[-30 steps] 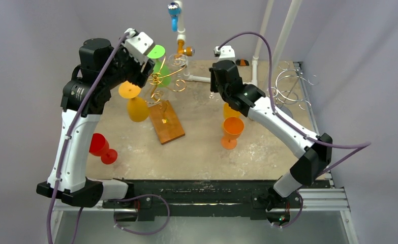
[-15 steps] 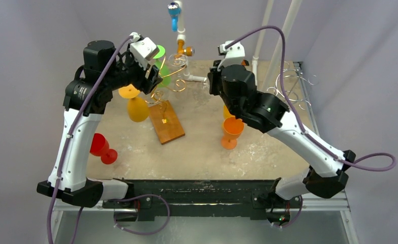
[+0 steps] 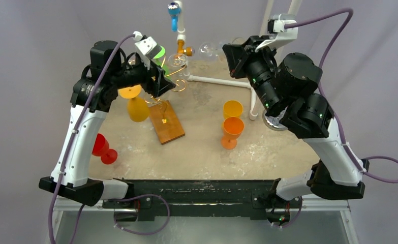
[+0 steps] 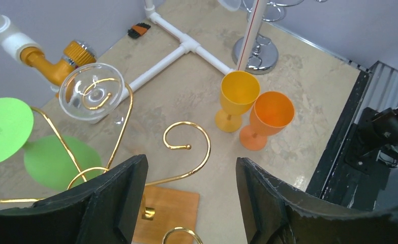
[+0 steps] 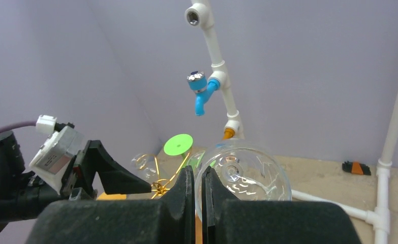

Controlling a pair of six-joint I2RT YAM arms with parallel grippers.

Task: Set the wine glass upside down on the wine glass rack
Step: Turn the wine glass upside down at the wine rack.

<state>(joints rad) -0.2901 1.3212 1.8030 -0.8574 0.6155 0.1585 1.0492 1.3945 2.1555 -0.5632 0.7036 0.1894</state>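
Wine glass (image 5: 242, 175) (clear), pinched in right jaws

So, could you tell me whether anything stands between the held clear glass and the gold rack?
Yes. The open left gripper hovers over the rack, and the white pipe post stands near the line from the clear glass in the right gripper.

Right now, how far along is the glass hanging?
Done: a green glass, a yellow glass and two clear glasses hang upside down on the gold rack. In hand: the right gripper is shut on a third clear glass, up in the air; the left gripper is open by the rack. Left: hang it; another yellow glass, an orange glass and a red glass sit off the rack.
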